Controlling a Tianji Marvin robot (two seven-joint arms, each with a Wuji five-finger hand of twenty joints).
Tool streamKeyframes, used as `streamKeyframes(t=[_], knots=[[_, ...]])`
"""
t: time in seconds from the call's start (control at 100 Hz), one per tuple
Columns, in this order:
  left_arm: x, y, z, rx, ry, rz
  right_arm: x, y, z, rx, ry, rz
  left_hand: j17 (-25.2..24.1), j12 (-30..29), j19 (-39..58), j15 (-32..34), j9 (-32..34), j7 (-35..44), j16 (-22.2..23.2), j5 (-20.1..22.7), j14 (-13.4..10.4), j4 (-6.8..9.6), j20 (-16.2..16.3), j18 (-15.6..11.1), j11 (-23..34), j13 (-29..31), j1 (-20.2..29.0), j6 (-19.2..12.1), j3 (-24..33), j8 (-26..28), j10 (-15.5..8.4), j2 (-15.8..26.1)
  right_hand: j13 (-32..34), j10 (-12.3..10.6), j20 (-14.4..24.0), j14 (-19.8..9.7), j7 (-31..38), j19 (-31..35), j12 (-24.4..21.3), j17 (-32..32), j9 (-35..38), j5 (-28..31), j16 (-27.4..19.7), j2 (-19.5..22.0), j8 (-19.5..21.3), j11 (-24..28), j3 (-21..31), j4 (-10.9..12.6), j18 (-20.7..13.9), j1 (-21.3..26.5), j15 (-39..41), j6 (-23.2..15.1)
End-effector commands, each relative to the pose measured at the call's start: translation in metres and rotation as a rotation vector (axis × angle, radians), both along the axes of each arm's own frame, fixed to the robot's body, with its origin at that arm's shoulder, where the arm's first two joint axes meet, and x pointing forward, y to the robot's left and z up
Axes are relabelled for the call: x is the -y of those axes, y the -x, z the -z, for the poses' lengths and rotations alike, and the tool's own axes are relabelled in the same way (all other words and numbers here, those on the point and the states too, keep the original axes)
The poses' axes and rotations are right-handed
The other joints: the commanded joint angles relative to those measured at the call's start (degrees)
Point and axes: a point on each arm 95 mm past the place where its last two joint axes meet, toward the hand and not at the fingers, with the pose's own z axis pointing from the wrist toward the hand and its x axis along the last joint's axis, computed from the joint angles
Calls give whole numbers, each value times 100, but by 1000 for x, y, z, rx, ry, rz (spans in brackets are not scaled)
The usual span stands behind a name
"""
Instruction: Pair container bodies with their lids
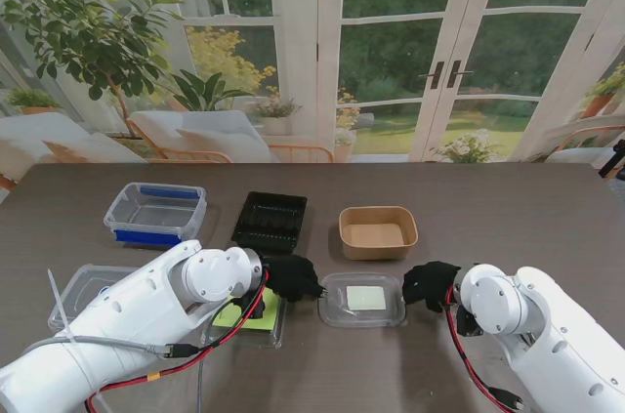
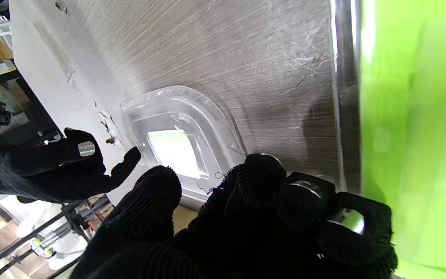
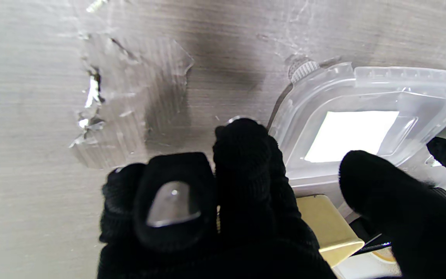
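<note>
Stand view: left robot hand (image 1: 291, 277) and right robot hand (image 1: 430, 284) flank clear lid (image 1: 363, 300) lying flat on table (image 1: 488, 208), each at one edge. Brown container (image 1: 378, 232) farther off.
Left wrist: fingers (image 2: 157, 193) loosely curled at lid's (image 2: 180, 149) rim, thumb apart.
Right wrist: fingers (image 3: 246, 155) beside lid's (image 3: 358, 128) edge; whether gripping, cannot tell.
</note>
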Motion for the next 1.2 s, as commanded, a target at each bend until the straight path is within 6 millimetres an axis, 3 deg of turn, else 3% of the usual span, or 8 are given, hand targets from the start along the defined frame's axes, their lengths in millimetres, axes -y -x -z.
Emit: streamKeyframes(t=[0.0,0.75,0.92,0.95,0.99,1.07,1.12,1.19], knots=[[-2,5,9,-43,-21,9,-3,6,6,-28,2,-16,94,50,234,151,140,-70,-18,-61,249,-73,-56,-387,100,137,143,358,-147,-14,-86,258,215,45,-83,-122,4,177,114,1840,110,23,64,111,-38,202,14,171,-62,-207,226,-19],[8,1,10,-72,-77,37,-4,9,10,-33,-23,-12,223,155,385,329,141,-86,-6,-99,206,-71,-54,-434,280,202,236,405,-300,-19,-160,335,215,30,-87,-208,-153,259,186,1812,10,142,32,153,-114,358,-20,185,-138,-215,325,-208],[10,1,13,-77,-95,35,-3,10,12,-32,-25,-10,138,148,330,282,61,-101,-1,-140,202,-72,-64,-462,226,137,288,410,-385,-25,-131,371,215,29,-89,-208,-159,253,197,1787,-27,129,28,156,-115,367,-20,187,-147,-211,326,-208],[10,1,13,-78,-95,35,-3,10,12,-31,-26,-9,119,136,319,279,57,-113,2,-168,138,-72,-62,-468,201,119,297,407,-403,-29,-15,385,215,29,-89,-208,-159,252,199,1785,-32,129,28,154,-115,369,-23,186,-148,-213,326,-213],[10,1,13,-79,-94,34,-3,10,12,-30,-27,-9,116,145,314,271,50,-119,7,-182,225,-69,-58,-470,223,115,312,397,-421,-31,-150,384,215,29,-89,-208,-160,251,200,1781,-39,124,27,153,-115,370,-21,187,-149,-211,326,-215],[11,1,14,-79,-89,29,-3,10,12,-28,-29,-7,95,142,299,269,27,-113,0,-172,116,-67,-50,-476,198,122,335,392,-463,-30,-10,391,214,29,-89,-211,-158,250,204,1771,-42,123,23,154,-114,374,-18,188,-152,-207,320,-223],[11,2,15,-76,-86,26,-3,10,12,-27,-30,-7,92,147,295,252,74,-113,8,-172,197,-65,-44,-476,233,80,345,391,-481,-30,-139,390,215,29,-88,-212,-156,250,205,1771,-43,123,20,152,-112,376,-15,189,-152,-204,317,-216],[11,2,16,-75,-81,22,-3,10,13,-26,-33,-5,68,128,278,245,62,-115,27,-176,204,-63,-37,-476,200,67,357,394,-499,-31,-66,390,215,29,-88,-213,-152,249,205,1768,-43,130,19,154,-110,376,-7,190,-153,-203,316,-224]])
